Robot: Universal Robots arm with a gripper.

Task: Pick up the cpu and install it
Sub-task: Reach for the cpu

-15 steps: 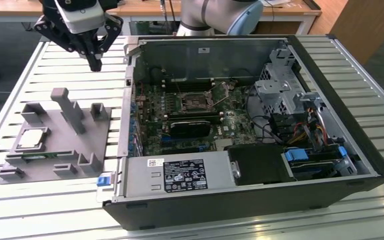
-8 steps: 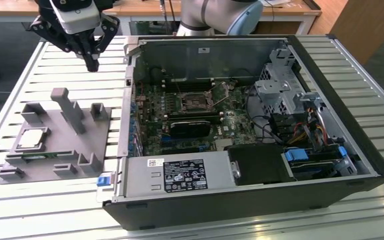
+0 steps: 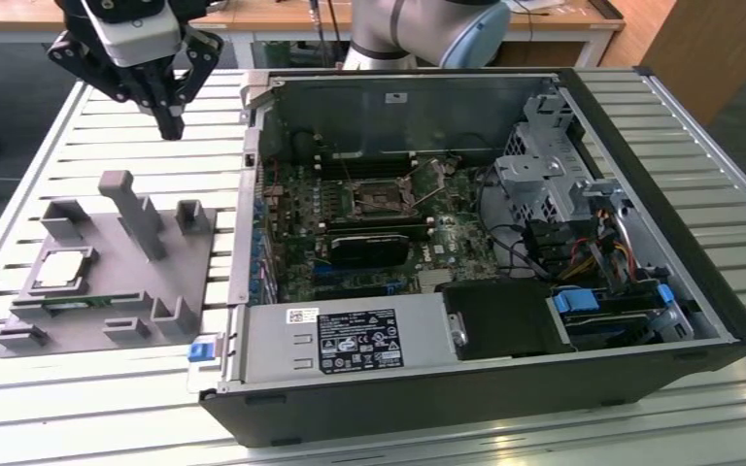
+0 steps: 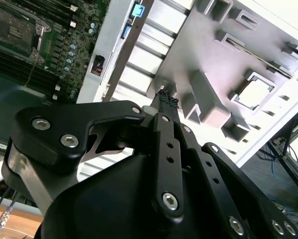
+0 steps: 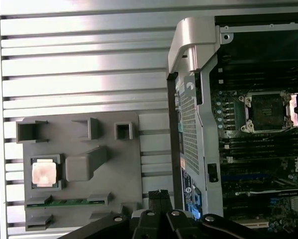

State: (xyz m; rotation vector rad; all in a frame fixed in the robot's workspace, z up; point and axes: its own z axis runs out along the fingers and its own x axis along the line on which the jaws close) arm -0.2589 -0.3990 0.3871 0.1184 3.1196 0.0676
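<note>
The cpu [image 3: 62, 269] lies flat in a square pocket of the grey holder block [image 3: 152, 282] on the slatted table, at the exterior view's left. It shows in both wrist views [image 5: 44, 173] [image 4: 253, 92], its metal top shining. My gripper [image 3: 168, 124] hangs well above the table beyond the holder, apart from the cpu. Its black fingertips [image 4: 166, 102] meet with nothing between them, and they also show in the first wrist view [image 5: 161, 195]. The motherboard socket [image 3: 380, 201] sits bare inside the open computer case [image 3: 256, 194].
A green memory stick [image 5: 64, 202] lies in a slot of the holder near the cpu. An upright post [image 3: 133, 209] rises from the holder. The case wall [image 5: 188, 99] stands between the holder and the motherboard. Cables and a drive cage [image 3: 555, 184] crowd the case's far side.
</note>
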